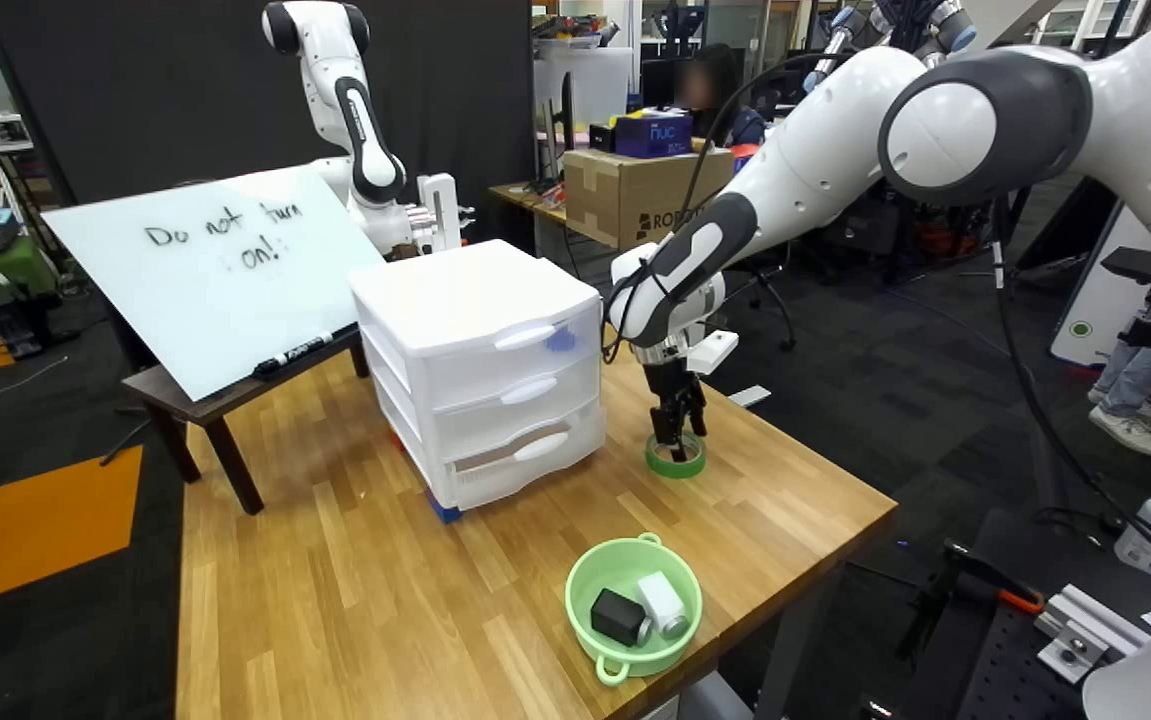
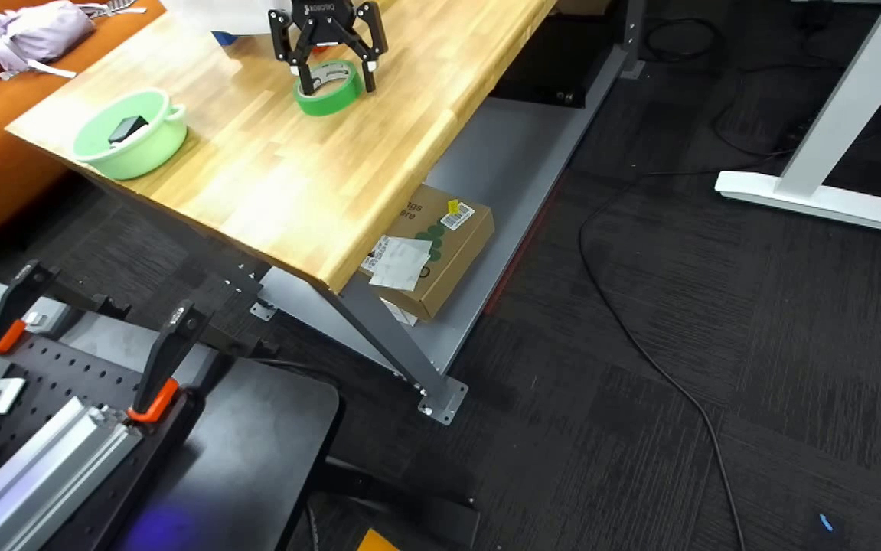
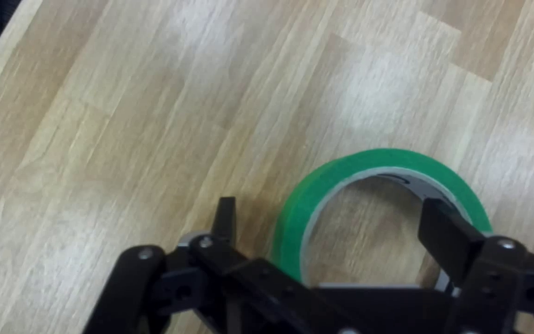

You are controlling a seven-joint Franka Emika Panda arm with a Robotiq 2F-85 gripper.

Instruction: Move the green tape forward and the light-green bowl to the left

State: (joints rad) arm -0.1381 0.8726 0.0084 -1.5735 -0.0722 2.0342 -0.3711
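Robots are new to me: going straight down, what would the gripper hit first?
Probably the tabletop: the open gripper seems to straddle one side of the green tape, but depth is unclear.

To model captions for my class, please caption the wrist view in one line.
Open jaws straddle one side of the green tape on the wooden table.

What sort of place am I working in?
Probably a robotics lab: another white robot arm stands beyond the whiteboard, with a black-and-orange clamp and metal profile also in view.
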